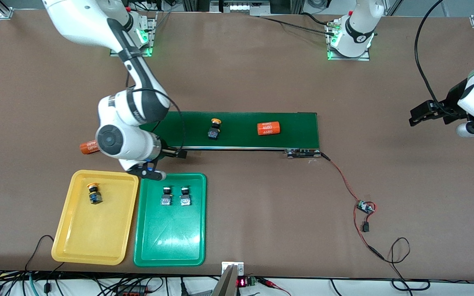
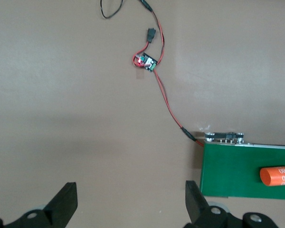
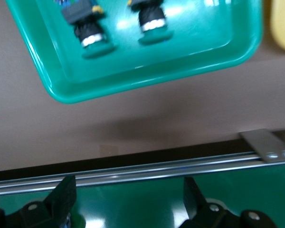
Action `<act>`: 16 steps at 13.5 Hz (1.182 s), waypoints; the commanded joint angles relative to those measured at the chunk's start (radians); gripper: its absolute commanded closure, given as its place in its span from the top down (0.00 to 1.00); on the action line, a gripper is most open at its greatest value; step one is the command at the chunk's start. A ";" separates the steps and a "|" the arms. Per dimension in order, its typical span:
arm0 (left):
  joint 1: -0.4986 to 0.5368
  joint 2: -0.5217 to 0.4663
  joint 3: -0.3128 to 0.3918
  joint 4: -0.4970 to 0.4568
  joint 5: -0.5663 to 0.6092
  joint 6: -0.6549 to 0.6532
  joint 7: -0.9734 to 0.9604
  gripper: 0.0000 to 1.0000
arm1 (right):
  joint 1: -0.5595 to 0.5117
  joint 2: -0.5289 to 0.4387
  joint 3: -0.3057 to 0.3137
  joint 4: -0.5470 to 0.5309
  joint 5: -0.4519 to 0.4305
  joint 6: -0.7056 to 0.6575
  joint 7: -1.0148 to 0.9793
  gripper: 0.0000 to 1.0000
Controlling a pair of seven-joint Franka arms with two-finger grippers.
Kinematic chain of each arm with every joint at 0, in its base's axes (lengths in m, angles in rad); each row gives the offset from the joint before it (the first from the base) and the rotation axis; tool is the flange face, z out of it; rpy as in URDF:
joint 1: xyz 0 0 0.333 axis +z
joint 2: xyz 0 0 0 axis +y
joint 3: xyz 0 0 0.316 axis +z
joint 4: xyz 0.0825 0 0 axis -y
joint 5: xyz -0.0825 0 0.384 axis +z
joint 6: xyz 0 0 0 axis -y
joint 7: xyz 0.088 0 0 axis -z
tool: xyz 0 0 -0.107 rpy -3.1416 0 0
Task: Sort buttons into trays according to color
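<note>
From the front, the yellow tray (image 1: 69, 230) and green tray (image 1: 170, 242) sit side by side near the camera, toward the right arm's end of the table (image 1: 261, 82). One yellow-capped button (image 1: 94, 193) is in the yellow tray, and two green-capped buttons (image 1: 175, 195) sit next to each other in the green one. Another yellow-capped button (image 1: 214, 128) is on the dark green conveyor belt (image 1: 298, 123), with an orange cylinder (image 1: 269, 128) beside it and a second orange cylinder (image 1: 89, 146) at the belt's end under the right arm. The right gripper (image 1: 170, 153) hangs over the belt's edge, holding nothing. The left gripper (image 1: 422, 115) waits off at its own end. Left wrist view: fingers (image 2: 66, 202) spread wide over bare table, with a small circuit board (image 2: 146, 61) on red wires. Right wrist view: fingers (image 3: 66, 192) wide apart too, over the belt.
</note>
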 commanded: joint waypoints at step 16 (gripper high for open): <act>0.039 -0.054 -0.003 0.038 -0.010 -0.092 0.052 1.00 | 0.100 -0.155 0.081 -0.285 -0.293 0.288 0.355 1.00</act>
